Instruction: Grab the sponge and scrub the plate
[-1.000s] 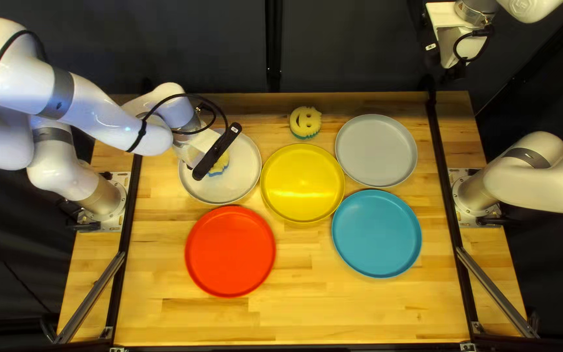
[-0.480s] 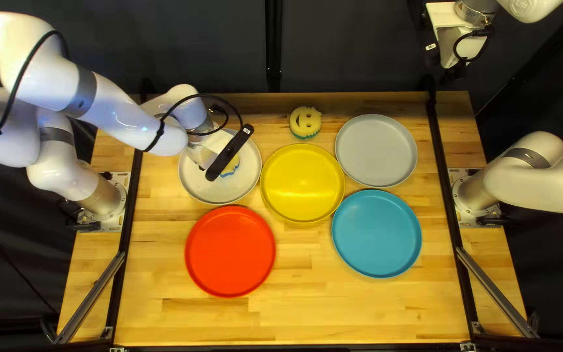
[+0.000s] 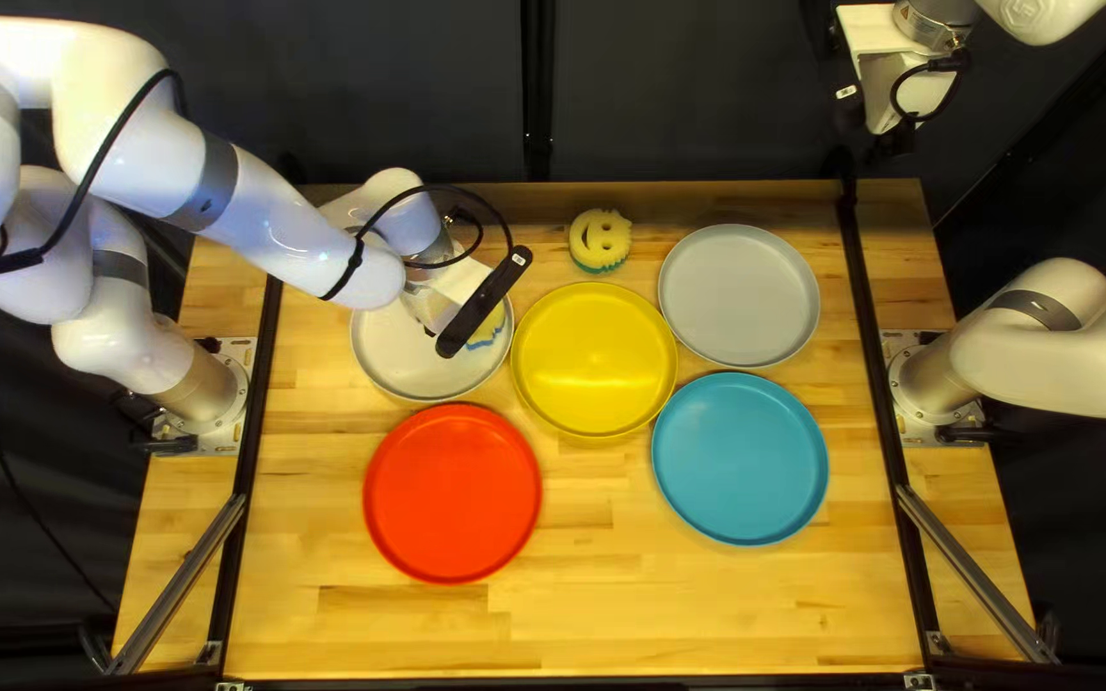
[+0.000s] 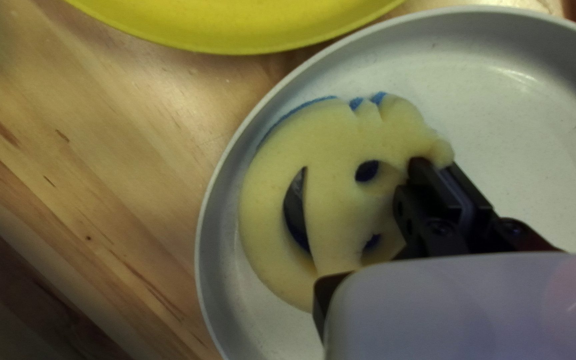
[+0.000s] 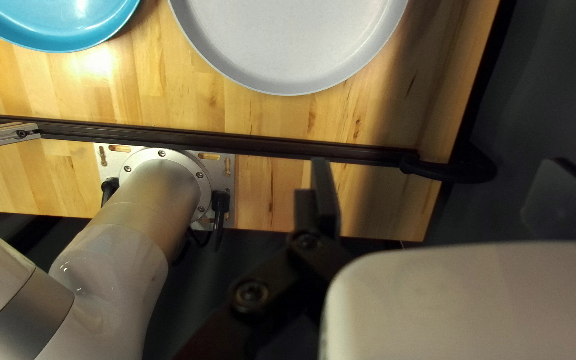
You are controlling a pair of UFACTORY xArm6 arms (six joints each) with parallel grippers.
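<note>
Pale yellow foam sponge (image 4: 328,200) with a blue underside and a cut-out smiling face is inside the round off-white plate (image 3: 389,365), close to the rim on the side of the round yellow plate (image 3: 594,371). The robot's left gripper (image 3: 485,302) has it at one edge: its two black fingers (image 4: 428,177) stand near to each other, with a bit of the foam squeezed between them. Whether the sponge presses on the plate, I cannot tell. The right gripper (image 3: 877,118) is raised beyond the table's far edge, its fingers (image 5: 326,200) wide apart and with nothing held. A second yellow smiling sponge, with green underside (image 3: 599,241), lies behind the yellow plate. Round red plate (image 3: 452,493) is nearer to me, round blue plate (image 3: 740,458) is at right, and round grey plate (image 3: 739,294) lies behind the blue one.
</note>
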